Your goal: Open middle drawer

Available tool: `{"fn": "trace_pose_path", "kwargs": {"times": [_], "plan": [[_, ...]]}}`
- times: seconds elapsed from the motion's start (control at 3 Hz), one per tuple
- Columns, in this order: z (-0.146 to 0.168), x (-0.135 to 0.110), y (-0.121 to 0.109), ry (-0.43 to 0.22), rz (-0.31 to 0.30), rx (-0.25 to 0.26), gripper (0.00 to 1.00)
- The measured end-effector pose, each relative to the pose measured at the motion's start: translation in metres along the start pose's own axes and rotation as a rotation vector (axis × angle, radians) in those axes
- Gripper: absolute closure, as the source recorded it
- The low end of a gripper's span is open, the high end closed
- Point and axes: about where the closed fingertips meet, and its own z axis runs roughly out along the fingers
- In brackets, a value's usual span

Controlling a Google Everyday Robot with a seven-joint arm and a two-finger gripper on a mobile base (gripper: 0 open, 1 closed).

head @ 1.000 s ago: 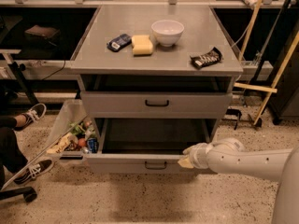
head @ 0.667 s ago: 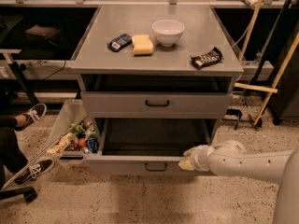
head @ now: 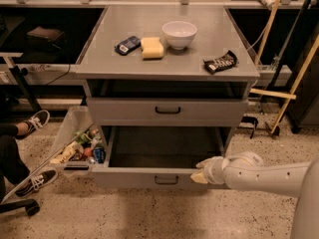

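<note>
Grey sheet metal formed the middle drawer (head: 129,178), which stood pulled well out of the cabinet (head: 94,91). Its dark inside was showing, and its small black bar handle (head: 166,179) sat at the centre of the front panel. The gripper (head: 201,176) lay at the top edge of that panel, to the right of the handle, touching the rim or very nearly so. It was shut and had not opened to let go. The white arm (head: 264,176) reached in from the drawer's right, low and roughly level with the front. That placement suits drawing the panel straight outward rather than lifting it.

Judged by how far the drawer projected, the opening looked all but done. What remained was probably to back clear without nudging it shut.

Directly above the drawer, a closed drawer (head: 124,112) sat flush, as no part of the job. Higher above, the cabinet top carried a white bowl (head: 179,34), a yellow sponge (head: 152,48) and two dark packets (head: 220,62), well apart from the arm's path. Just left of the drawer's front corner leaned a translucent bin of litter (head: 70,123), close enough to snag a careless sideways move. Farther left of the drawer were a seated person's shoes (head: 35,121).
</note>
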Motion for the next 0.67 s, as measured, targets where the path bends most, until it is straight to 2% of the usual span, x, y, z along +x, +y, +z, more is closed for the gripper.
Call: {"fn": "trace_pose_path", "kwargs": {"times": [0.67], "plan": [[-0.0042, 0.0037, 0.0052, -0.001, 0.006, -0.002, 1.0]]}}
